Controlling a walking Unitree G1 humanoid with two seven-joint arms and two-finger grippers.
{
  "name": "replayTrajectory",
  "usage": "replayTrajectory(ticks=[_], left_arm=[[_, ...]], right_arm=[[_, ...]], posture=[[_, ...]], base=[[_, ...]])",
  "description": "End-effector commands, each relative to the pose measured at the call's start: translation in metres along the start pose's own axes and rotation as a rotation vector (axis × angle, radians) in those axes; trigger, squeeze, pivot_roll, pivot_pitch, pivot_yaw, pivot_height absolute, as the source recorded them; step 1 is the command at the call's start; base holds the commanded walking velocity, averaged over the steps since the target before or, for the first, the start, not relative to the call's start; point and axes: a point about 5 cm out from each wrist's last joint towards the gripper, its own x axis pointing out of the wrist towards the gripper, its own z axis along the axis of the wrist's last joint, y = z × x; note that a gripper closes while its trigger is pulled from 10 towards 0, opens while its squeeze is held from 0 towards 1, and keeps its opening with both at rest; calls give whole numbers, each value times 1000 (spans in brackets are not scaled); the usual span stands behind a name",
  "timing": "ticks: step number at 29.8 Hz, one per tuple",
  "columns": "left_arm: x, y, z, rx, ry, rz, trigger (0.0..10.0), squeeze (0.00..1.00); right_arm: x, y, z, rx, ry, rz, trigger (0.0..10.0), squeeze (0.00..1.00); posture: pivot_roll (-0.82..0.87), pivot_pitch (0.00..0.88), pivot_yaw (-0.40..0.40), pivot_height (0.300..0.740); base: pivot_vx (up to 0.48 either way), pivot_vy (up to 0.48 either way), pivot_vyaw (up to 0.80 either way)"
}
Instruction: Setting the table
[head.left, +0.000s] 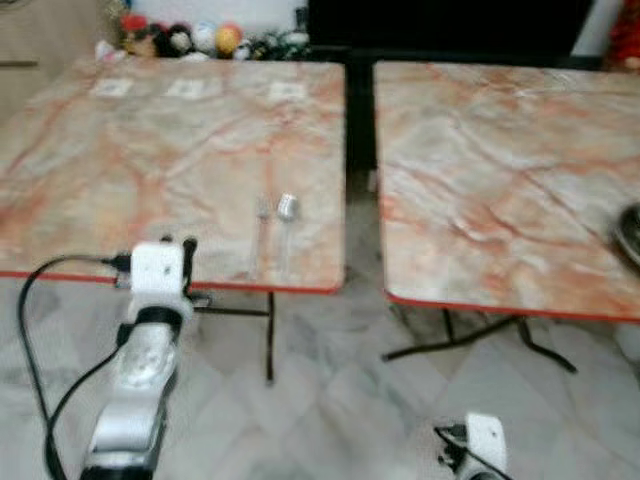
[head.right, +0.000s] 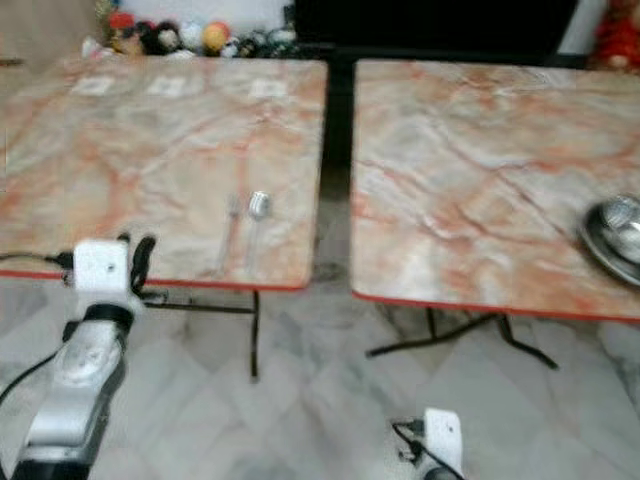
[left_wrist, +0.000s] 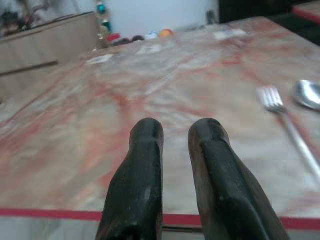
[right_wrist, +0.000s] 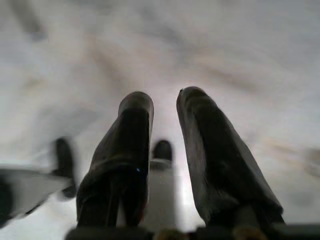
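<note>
From the left eye view, the setting looks barely begun. A fork (head.left: 262, 232) and a spoon (head.left: 287, 222) lie side by side on the left marble table (head.left: 120, 160), near its front red edge and toward the corner beside the gap between the tables. I see no plate or cup by them, so most of the setting seems left to do. The left gripper (head.left: 178, 246) sits at that front edge, a little to the left of the fork and clear of it.

In the right eye view, a steel dish (head.right: 612, 232) rests on the right marble table (head.right: 480, 150), at its far right side, well apart from the fork and spoon. It is likely the next piece to bring over. The right gripper's wrist block shows low over the floor, short of both tables.

The left wrist view shows the left gripper's fingers (left_wrist: 142, 175) narrowly parted and holding nothing, the fork just beyond and to one side.

The right wrist view shows the right gripper (right_wrist: 165, 145) with a narrow gap, empty, above pale floor.
</note>
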Motion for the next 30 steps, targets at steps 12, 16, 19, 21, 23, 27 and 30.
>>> replayTrajectory(ticks=[12,16,19,21,23,27,30], left_arm=[[-2,-16,10,-166,-26,-113,10000,0],[-2,-17,9,-167,-21,-124,10000,0],[-3,-19,8,-165,-15,-140,10000,0],[-3,-20,8,-169,-15,-147,10000,0],[-3,-21,8,-173,-14,-152,10000,0],[-4,-23,11,-186,-33,-172,10000,0],[-4,-24,10,-177,-23,-181,10000,0]], right_arm=[[-1,-11,-2,-6,10,-25,10000,0],[-1,-11,-2,-3,9,-27,10000,0],[-1,-11,-2,4,9,-32,10000,0],[-1,-11,-2,6,12,-35,10000,0],[-1,-11,-3,4,14,-32,10000,0],[-1,-11,-3,4,14,-33,10000,0],[-2,-11,-3,4,15,-33,10000,0]], posture=[[51,93,9,740],[51,93,8,740],[51,94,9,740],[51,94,10,740],[51,94,9,740],[53,94,11,740],[52,95,12,740]], base=[[0,0,0],[0,0,0],[0,0,0],[0,0,-750],[0,0,-800],[0,0,-788],[0,0,-788]])
